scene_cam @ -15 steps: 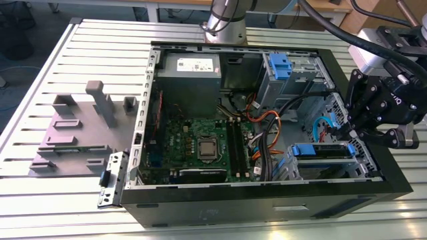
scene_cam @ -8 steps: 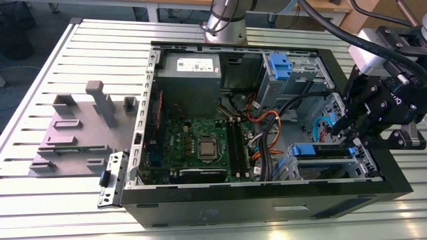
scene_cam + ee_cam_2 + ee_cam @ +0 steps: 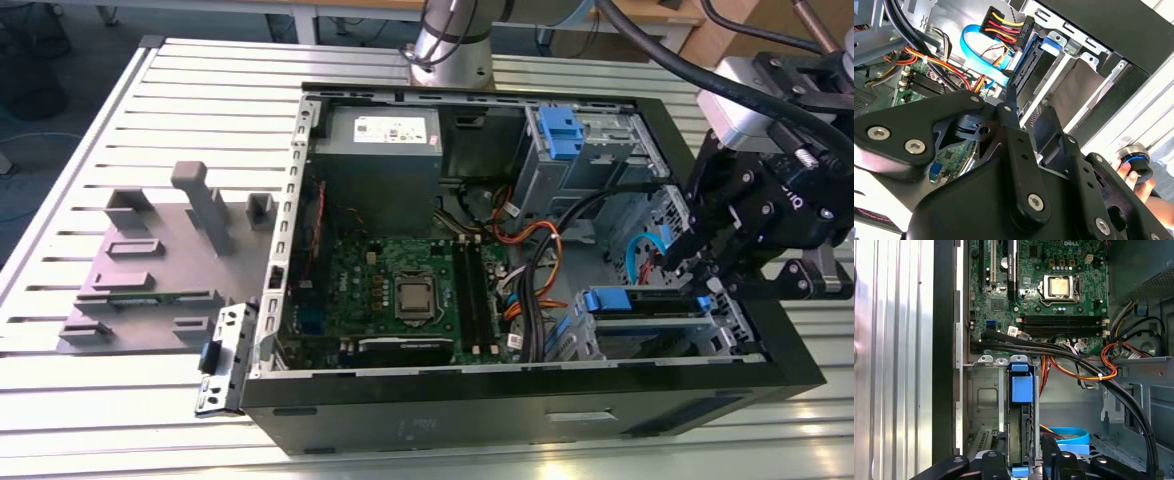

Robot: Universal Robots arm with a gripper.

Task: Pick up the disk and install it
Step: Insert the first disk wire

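The disk (image 3: 638, 303) sits on edge in the grey drive bay (image 3: 654, 335) at the case's front corner, on the exterior view's right. Its blue carrier (image 3: 1022, 387) shows in the first wrist view, with the dark disk body (image 3: 1018, 440) running down the slot. My gripper (image 3: 701, 275) hangs over the bay's outer end. In the first wrist view the gripper (image 3: 1021, 455) is open, its black fingers (image 3: 993, 460) standing on either side of the disk's near end with a small gap at each side. In the second wrist view the gripper (image 3: 1031, 105) points at the disk's edge (image 3: 1036, 75).
The open computer case (image 3: 534, 400) lies on a slatted metal table (image 3: 107, 400). Inside are the motherboard (image 3: 400, 290), a grey power supply (image 3: 378, 135), a second bay with a blue bracket (image 3: 558, 125) and loose cables (image 3: 534, 260). A grey fixture (image 3: 160, 250) stands at the left. A hand (image 3: 1136, 177) is nearby.
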